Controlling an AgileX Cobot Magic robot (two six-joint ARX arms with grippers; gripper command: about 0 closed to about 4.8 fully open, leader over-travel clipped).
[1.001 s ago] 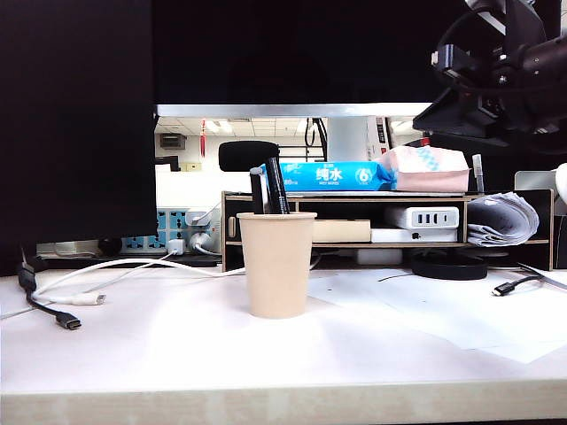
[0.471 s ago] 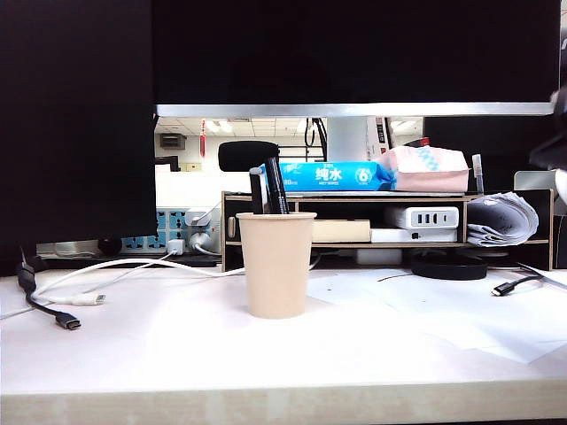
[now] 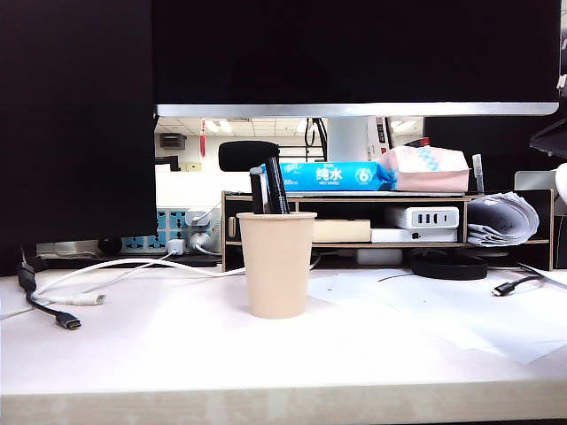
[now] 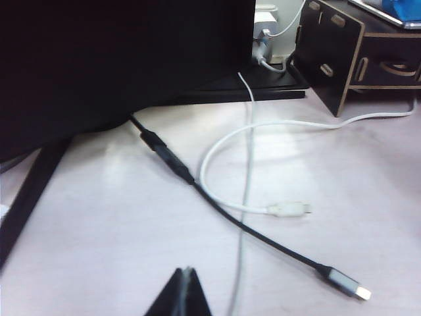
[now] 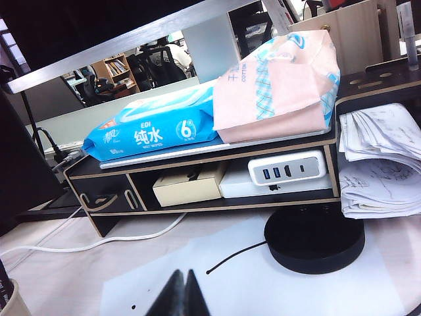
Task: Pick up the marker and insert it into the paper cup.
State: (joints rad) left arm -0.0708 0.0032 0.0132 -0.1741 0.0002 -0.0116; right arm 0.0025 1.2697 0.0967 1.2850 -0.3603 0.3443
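The beige paper cup [image 3: 276, 264] stands upright at the middle of the table. Two dark barrels [image 3: 277, 186] stick up past its rim, one upright and one tilted. No lettering shows at this size, so I cannot tell which is the marker. My right gripper [image 5: 186, 275] is shut and empty, over a white sheet in front of the shelf and right of the cup. In the exterior view only a dark piece of that arm [image 3: 554, 137] shows at the right edge. My left gripper [image 4: 187, 271] is shut and empty above the table, by the cables.
A wooden shelf [image 3: 354, 205] behind the cup carries a blue wipes pack [image 5: 148, 131], a pink tissue pack [image 5: 276, 85], a white USB hub [image 5: 286, 170] and papers [image 5: 378, 158]. A black round base [image 5: 314, 240] sits before it. Black and white cables [image 4: 250, 197] lie at left, under the monitor [image 3: 266, 53].
My right arm has swung out of the exterior view's upper right; only a dark edge of it remains at the right border. The cup and the barrels in it have not moved.
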